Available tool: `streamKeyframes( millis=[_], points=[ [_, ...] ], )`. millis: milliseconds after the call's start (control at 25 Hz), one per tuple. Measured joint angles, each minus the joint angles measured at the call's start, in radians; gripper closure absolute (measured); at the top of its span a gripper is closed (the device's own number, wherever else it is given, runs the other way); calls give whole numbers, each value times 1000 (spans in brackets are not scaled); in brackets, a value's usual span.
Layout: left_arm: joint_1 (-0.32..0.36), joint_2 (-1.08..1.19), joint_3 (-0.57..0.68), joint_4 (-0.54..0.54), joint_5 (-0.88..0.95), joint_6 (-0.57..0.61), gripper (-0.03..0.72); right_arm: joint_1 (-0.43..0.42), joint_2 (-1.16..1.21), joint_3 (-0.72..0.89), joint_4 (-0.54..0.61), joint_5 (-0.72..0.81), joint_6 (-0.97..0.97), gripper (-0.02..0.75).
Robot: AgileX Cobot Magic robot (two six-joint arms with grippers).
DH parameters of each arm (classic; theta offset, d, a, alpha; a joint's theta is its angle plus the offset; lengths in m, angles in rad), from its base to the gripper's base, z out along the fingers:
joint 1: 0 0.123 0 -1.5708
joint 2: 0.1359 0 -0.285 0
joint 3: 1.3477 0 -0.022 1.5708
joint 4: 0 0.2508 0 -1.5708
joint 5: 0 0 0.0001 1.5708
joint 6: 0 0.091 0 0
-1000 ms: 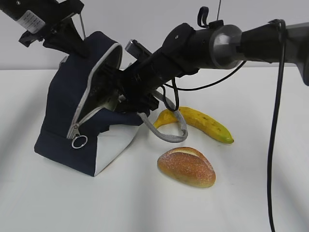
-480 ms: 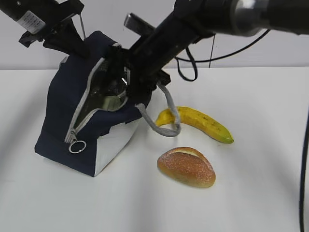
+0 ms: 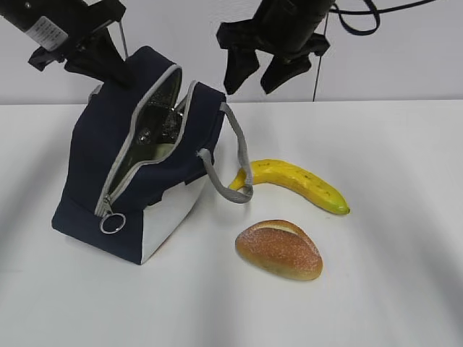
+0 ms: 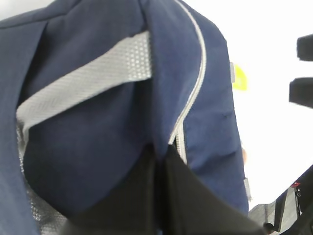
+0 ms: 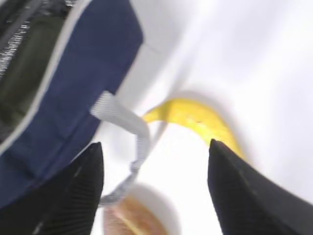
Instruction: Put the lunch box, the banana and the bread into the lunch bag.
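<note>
The navy lunch bag (image 3: 87, 166) stands at the left, tilted, its zipper open. In the opening a glassy, pale green shape (image 3: 158, 150) shows against the silver lining; it looks like the lunch box, mostly hidden. My left gripper (image 3: 116, 71) is shut on the bag's top fabric, as the left wrist view shows (image 4: 161, 152). My right gripper (image 3: 257, 71) is open and empty, in the air above and right of the bag. The banana (image 3: 298, 184) and the bread (image 3: 279, 249) lie on the table right of the bag. The right wrist view shows the banana (image 5: 195, 120) and bread (image 5: 128, 218) below the open gripper (image 5: 155, 144).
A grey webbing handle (image 3: 230, 165) hangs off the bag's right side and nearly touches the banana's end. The zipper's ring pull (image 3: 110, 224) hangs low on the bag's front. White table (image 3: 391, 289) stretches to the right and front.
My right gripper has pulled out of the bag's opening and risen up and to the right, now open and empty. The handle has shifted to the left. The left gripper still holds the bag.
</note>
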Motion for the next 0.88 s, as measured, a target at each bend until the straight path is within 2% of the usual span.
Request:
streamKeyframes(
  millis=[280,480,640,880],
  points=[
    [0,0,0,0,0,0,690,0,-60,17,-221,11,-18,245],
    [0,0,0,0,0,0,690,0,-92,145,-323,11,-118,245],
    [0,0,0,0,0,0,690,-11,-81,230,-356,11,-207,244],
    [0,0,0,0,0,0,690,-48,-26,241,-332,9,-303,244]
  ],
)
